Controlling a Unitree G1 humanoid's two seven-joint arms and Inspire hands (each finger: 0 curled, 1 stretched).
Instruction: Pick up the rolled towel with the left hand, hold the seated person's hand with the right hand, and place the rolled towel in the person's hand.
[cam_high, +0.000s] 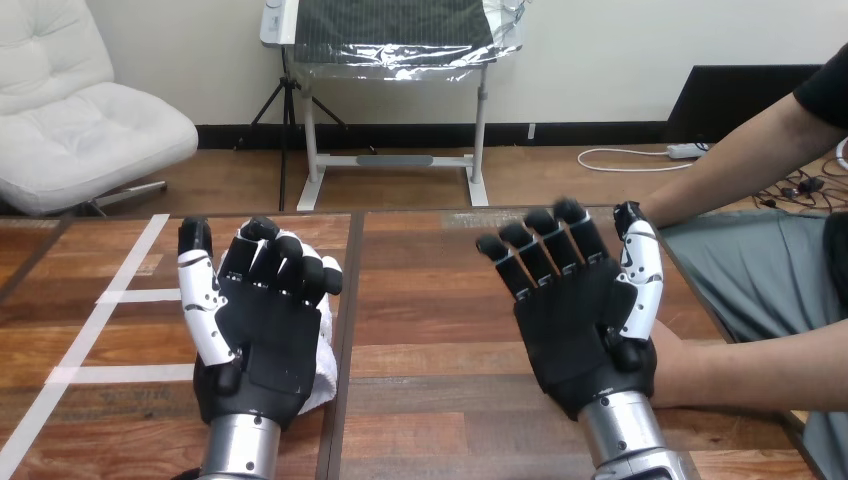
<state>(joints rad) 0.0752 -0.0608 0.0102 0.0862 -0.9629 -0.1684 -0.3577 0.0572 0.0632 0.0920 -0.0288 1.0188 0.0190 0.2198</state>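
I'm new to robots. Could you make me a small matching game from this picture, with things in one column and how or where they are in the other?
Things:
1. left robot hand
2. right robot hand
3. rolled towel
4. person's hand

Descriptions:
a. all white cloth
b. fingers straight
c. just right of the right robot hand
d. in front of the towel

Pairs: 1-d, 2-b, 3-a, 4-c.

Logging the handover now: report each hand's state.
Left hand: in front of the rolled towel; grip cannot be told.
Right hand: open, fingers straight.
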